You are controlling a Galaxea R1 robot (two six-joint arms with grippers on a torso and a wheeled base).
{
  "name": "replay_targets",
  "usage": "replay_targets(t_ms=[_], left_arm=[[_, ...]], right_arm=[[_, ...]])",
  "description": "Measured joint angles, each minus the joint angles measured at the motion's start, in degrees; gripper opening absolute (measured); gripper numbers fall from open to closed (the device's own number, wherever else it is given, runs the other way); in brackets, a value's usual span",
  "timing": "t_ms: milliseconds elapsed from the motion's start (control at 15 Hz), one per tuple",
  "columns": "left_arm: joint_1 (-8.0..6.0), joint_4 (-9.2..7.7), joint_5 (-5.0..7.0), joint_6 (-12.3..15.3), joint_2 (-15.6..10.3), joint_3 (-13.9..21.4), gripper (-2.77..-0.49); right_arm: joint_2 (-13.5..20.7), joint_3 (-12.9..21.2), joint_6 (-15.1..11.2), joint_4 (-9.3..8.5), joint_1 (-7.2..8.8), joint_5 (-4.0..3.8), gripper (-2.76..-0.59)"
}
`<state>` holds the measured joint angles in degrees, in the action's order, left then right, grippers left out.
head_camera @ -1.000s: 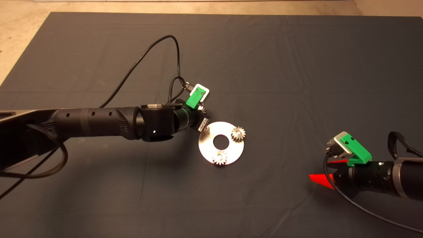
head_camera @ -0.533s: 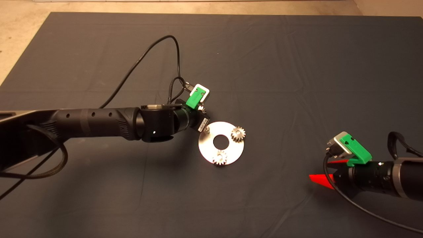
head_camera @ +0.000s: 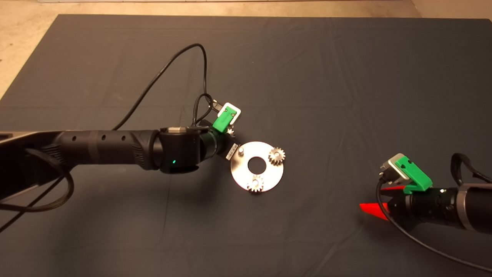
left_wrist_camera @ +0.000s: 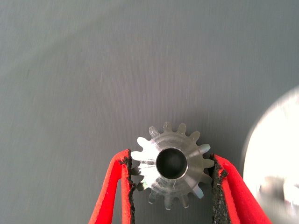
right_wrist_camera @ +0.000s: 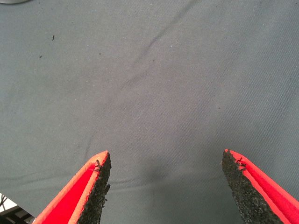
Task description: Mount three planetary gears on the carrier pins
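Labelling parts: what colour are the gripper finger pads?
Black pads, clearest in the right wrist view.

Your left arm point(head_camera: 115, 148) drew back from the disc point(head_camera: 257, 166) toward the picture's left over the last second, and the left gripper point(left_wrist_camera: 172, 179) went with it. The green wrist mount point(head_camera: 224, 117) shifted left and slightly up the mat. The bare carrier pin point(head_camera: 241, 150), half covered by the wrist before, stood clear of it. The third gear point(left_wrist_camera: 171, 164) stayed pinched between the red fingers point(left_wrist_camera: 117, 186), above the mat beside the disc edge.
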<state>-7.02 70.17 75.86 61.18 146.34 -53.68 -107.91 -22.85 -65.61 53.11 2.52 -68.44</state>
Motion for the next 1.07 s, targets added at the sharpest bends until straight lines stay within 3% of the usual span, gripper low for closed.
replay_targets(t_ms=[67,200,400,600,800,1067], left_arm=[[0.04,-0.17,1.03,0.0,-0.5,1.4,-2.53],[-0.14,-0.18,1.4,0.0,-1.1,2.4,-2.54],[-2.49,-0.27,2.12,-0.1,-2.2,4.0,-2.54],[-3.61,-0.57,2.94,-0.1,-2.2,4.1,-2.54],[-6.04,-1.16,4.05,-0.1,-2.2,6.4,-2.55],[-6.37,-2.06,4.09,1.0,-2.0,10.6,-2.56]], right_arm=[[0.0,0.0,0.0,0.0,0.0,0.02,-1.6],[0.0,0.1,0.4,-0.02,0.0,0.09,-1.6],[0.0,0.1,0.4,-0.02,0.0,0.07,-1.6],[0.0,0.1,0.7,-0.02,0.0,0.06,-1.6],[0.0,0.1,0.8,-0.02,0.01,0.1,-1.6],[0.0,0.1,0.8,-0.02,0.0,0.09,-1.6]])
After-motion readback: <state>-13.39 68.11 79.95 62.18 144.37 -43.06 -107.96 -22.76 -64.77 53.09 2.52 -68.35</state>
